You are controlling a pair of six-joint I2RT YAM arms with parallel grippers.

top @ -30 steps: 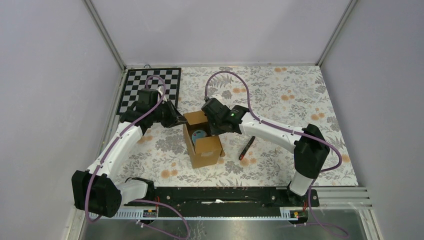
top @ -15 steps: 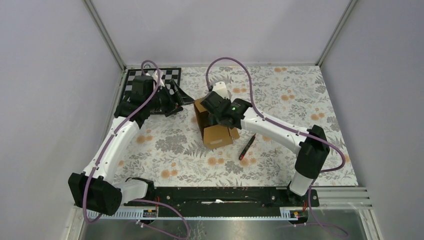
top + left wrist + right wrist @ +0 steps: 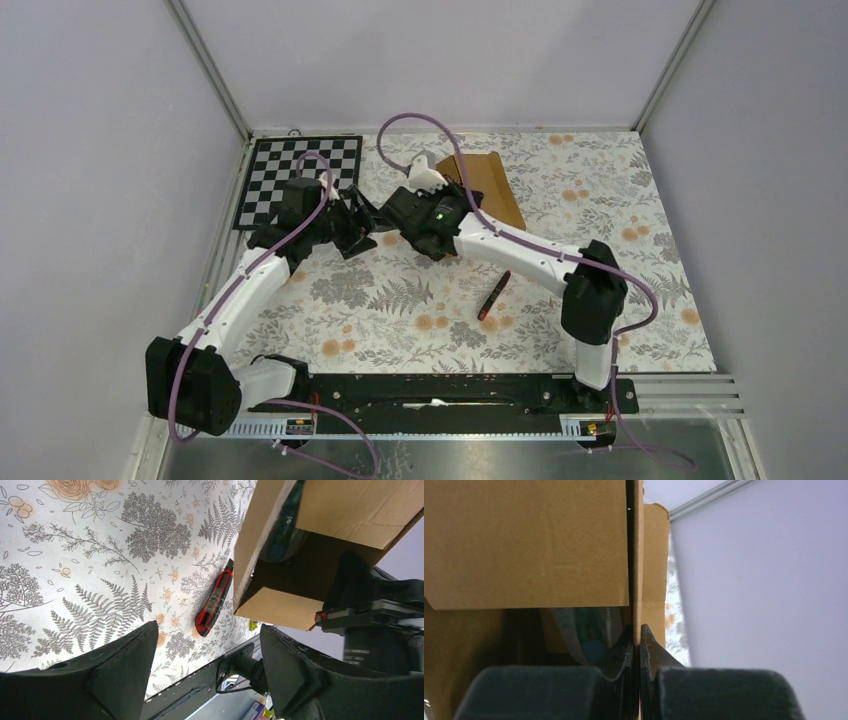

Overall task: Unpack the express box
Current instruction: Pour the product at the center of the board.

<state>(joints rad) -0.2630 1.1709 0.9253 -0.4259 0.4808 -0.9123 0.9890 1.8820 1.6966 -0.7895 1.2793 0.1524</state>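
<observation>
The express box (image 3: pixel 482 185), a plain brown carton, hangs tipped over above the back of the table. My right gripper (image 3: pixel 448 200) is shut on one of its thin cardboard walls (image 3: pixel 637 570), jaws pinched flat against it (image 3: pixel 639 640). A white-and-blue item (image 3: pixel 589 625) shows inside the box, and it appears as a dark teal shape (image 3: pixel 282 530) in the left wrist view. My left gripper (image 3: pixel 372 222) stands open just left of the box, with nothing between its fingers (image 3: pixel 125 670). The box's open end (image 3: pixel 350 510) is above and to the right of it.
A red-handled cutter (image 3: pixel 493 294) lies on the floral tablecloth to the right of centre, also seen as the cutter (image 3: pixel 214 602) in the left wrist view. A checkerboard (image 3: pixel 300 180) lies at the back left. Grey walls close in the table on three sides.
The left gripper let go of the box and opened. The right arm lifted the box off the table and tipped it toward the back.
</observation>
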